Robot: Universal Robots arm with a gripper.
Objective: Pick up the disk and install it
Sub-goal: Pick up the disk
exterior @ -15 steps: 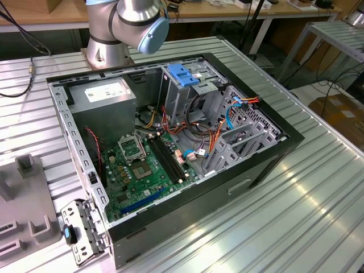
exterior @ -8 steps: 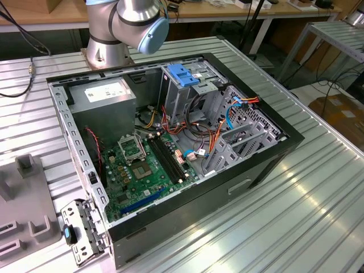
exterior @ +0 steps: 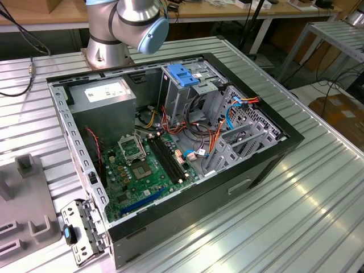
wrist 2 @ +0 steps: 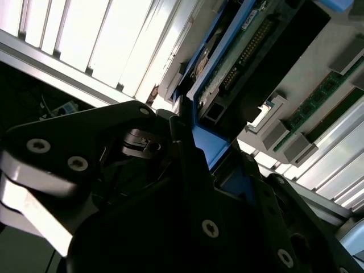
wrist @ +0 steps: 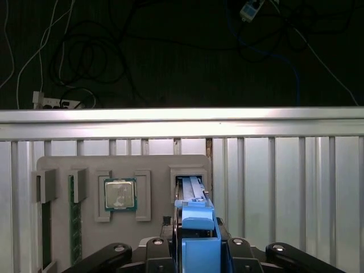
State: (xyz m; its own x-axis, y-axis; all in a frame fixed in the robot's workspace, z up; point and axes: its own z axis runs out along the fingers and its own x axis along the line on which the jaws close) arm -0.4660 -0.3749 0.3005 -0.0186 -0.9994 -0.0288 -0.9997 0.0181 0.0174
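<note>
the gripper was clamped on the disk, standing on edge in a slot of the grey fixture tray beside a processor and memory module, on a ribbed aluminium table with cables beyond.

You're looking down on the open computer case from high outside, while both wrist cameras are peering closely at the grey parts tray.

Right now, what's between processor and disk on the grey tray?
Nothing loose: just the grey tray itself, raised lips around processor and disk, in the first wrist view.
</note>
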